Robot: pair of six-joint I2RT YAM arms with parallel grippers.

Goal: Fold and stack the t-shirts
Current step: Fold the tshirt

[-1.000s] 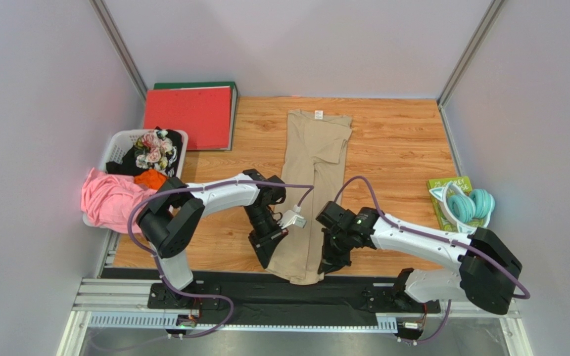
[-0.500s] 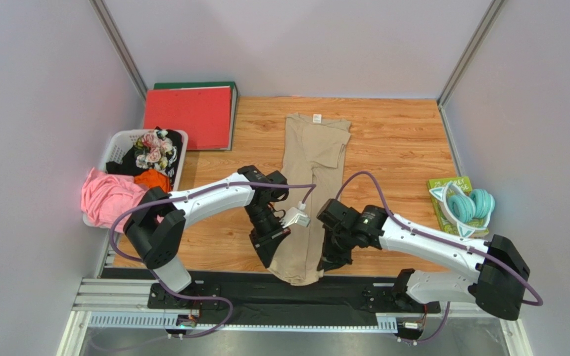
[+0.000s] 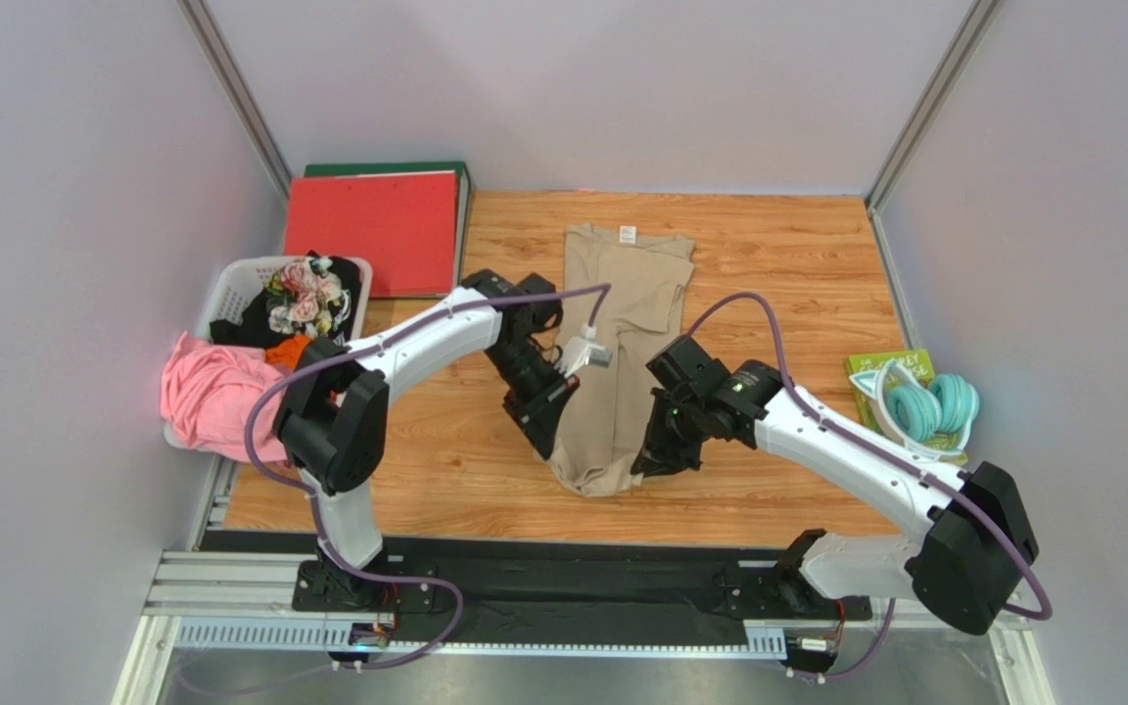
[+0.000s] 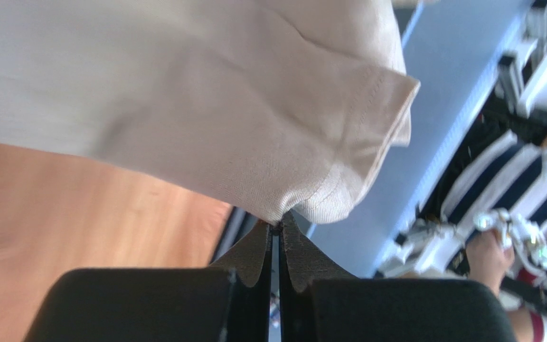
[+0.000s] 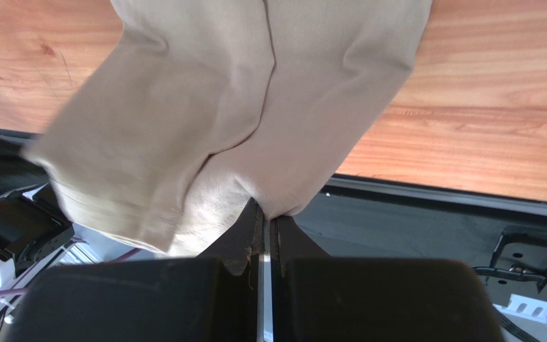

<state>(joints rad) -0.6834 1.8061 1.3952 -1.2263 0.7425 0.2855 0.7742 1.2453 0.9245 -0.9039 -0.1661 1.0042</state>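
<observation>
A tan-beige t-shirt, folded into a long narrow strip, lies on the wooden table, its far end with a small white label flat near the back. My left gripper is shut on the near hem's left corner. My right gripper is shut on the right corner. Both hold the near end lifted, so it hangs in a loop above the table.
A white basket of clothes with a pink garment stands at the left edge. A red binder lies at the back left. Teal headphones rest on a green book at the right edge.
Both grippers have carried the shirt's near end away from the front edge toward the back of the table. The strip now reaches less far forward.
</observation>
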